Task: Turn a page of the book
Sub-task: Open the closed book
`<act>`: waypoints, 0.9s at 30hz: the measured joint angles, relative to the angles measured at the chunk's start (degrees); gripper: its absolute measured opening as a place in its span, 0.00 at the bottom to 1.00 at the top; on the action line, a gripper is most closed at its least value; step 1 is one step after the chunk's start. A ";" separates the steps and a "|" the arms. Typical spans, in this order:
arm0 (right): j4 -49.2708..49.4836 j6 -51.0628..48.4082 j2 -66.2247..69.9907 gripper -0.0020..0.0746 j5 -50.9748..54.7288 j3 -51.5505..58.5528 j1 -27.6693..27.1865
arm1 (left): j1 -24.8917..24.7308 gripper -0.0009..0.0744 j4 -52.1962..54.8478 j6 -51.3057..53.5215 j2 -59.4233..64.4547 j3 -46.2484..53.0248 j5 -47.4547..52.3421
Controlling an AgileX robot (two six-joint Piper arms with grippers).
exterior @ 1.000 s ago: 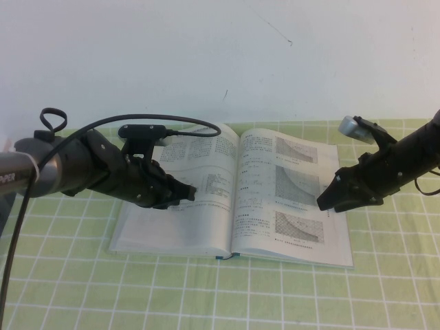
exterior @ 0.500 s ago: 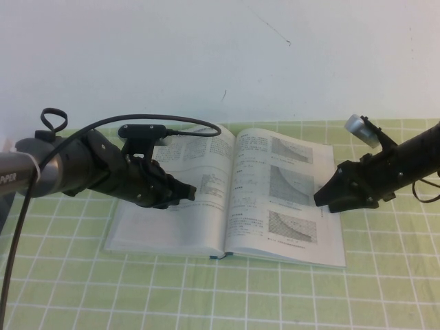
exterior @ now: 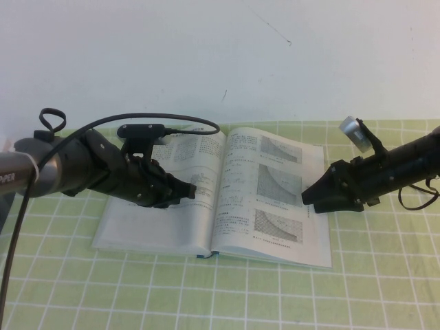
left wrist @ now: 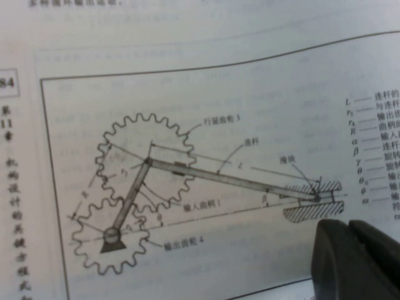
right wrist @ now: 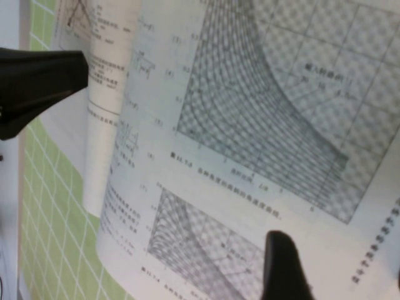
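Your book [exterior: 213, 196] lies open and flat on the green checked cloth [exterior: 275, 295], near the middle of the table, its far edge toward the white wall [exterior: 220, 55] at 12 o'clock. A thin dark cover edge shows at the foot of the spine, at 6 o'clock of the book. The left page carries text and small figures; the right page carries three grey graphs stacked down its outer half.

Your left gripper [exterior: 191, 192] hangs over the left page, arm coming in from 9 o'clock, tip pointing toward the spine at 3 o'clock. Its wrist view shows a printed gear-and-link diagram [left wrist: 187, 200] close below, with the dark fingertips [left wrist: 359, 259] pressed together at the picture's corner. Fingers look closed, nothing between them. You cannot tell from these views whether they rest on the paper.

Your right gripper [exterior: 307, 198] sits at the book's right edge, arm coming in from 3 o'clock, tip pointing toward 9 o'clock, over the outer margin of the right page. Its wrist view shows one dark finger [right wrist: 37, 87] far to one side and another [right wrist: 284, 269] far to the other, graphs between them. Jaws stand wide apart, holding nothing. The page's far portion curls up in that view.

A black cable [exterior: 137, 124] loops over your left arm.
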 joint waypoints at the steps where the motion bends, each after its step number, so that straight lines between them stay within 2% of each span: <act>1: 0.00 0.00 0.00 0.53 0.00 0.00 0.00 | 0.00 0.01 -0.09 0.00 0.00 0.00 0.00; 8: 0.07 1.22 0.00 0.53 -1.55 0.00 0.71 | 0.00 0.01 -0.09 0.00 0.00 0.00 0.00; 15: 1.00 1.35 -0.37 0.53 -5.49 0.00 3.66 | 0.00 0.01 -0.09 0.00 0.00 0.00 0.35; 27: 11.65 -7.28 0.60 0.53 -8.96 0.00 8.05 | 0.10 0.01 -4.01 0.00 0.00 0.00 1.06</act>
